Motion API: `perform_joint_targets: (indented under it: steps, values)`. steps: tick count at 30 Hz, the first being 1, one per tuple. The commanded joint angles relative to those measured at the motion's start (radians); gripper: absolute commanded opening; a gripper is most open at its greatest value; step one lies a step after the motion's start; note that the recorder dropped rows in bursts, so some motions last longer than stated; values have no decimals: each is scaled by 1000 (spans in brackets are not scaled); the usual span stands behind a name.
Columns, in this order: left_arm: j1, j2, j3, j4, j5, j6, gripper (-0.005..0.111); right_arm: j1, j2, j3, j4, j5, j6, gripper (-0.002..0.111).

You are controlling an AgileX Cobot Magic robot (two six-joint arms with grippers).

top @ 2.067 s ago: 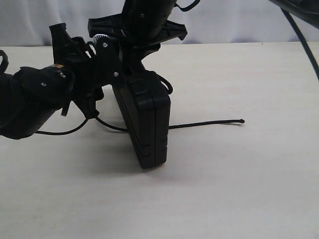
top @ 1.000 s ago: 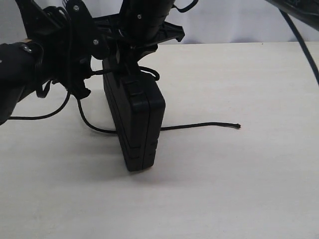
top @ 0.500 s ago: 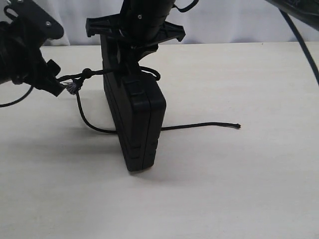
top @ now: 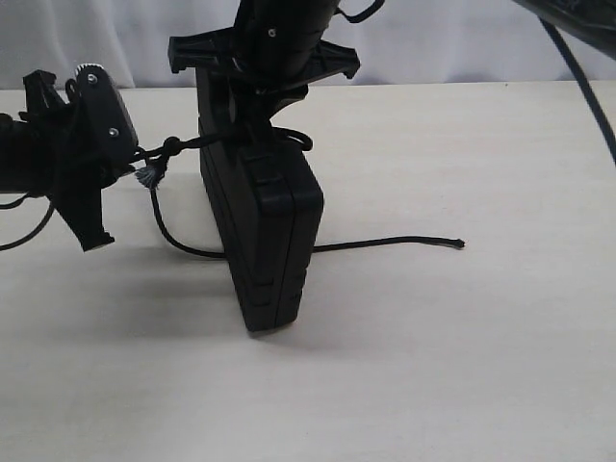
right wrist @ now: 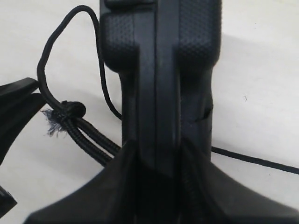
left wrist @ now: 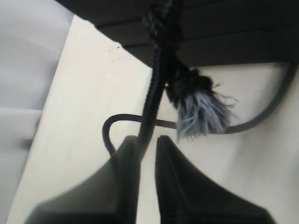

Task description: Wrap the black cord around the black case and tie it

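Cord (top: 385,242) lay partly around the case (top: 274,241), which my right gripper (right wrist: 156,148) clamped upright on the table (top: 481,337). My left gripper (left wrist: 148,142) pinched the cord beside the knot (left wrist: 184,84); tying was, I judge, not yet done.

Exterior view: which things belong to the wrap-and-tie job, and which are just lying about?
Job: black cord, black case, left hand pinching the cord, right hand holding the case upright.
Just there: table, white curtain, glossy arm cable.

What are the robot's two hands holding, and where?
The right hand grips the black case by its top end; the left hand pinches the black cord beside its frayed knot.
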Motion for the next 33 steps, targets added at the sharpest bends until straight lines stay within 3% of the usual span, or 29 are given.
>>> perform_joint_targets:
  steps: [1,8,14,22,28,33]
  values:
    - [-1,2,-18,7,-26,33,13,2,-3,2,-13,17,-26,4]
    - [-93,4,-18,38,-47,33,13,2,-3,2,-13,17,-33,4]
    - [-93,7,-18,38,-75,33,13,2,-3,2,-13,17,-33,4]
    - [-93,8,-36,32,38,33,13,2,-3,2,-7,17,-33,4]
    - [-93,8,-86,-154,105,31,13,2,-3,2,-7,17,-33,4]
    - [-93,8,-128,-274,241,31,13,2,-3,2,-7,17,-32,4]
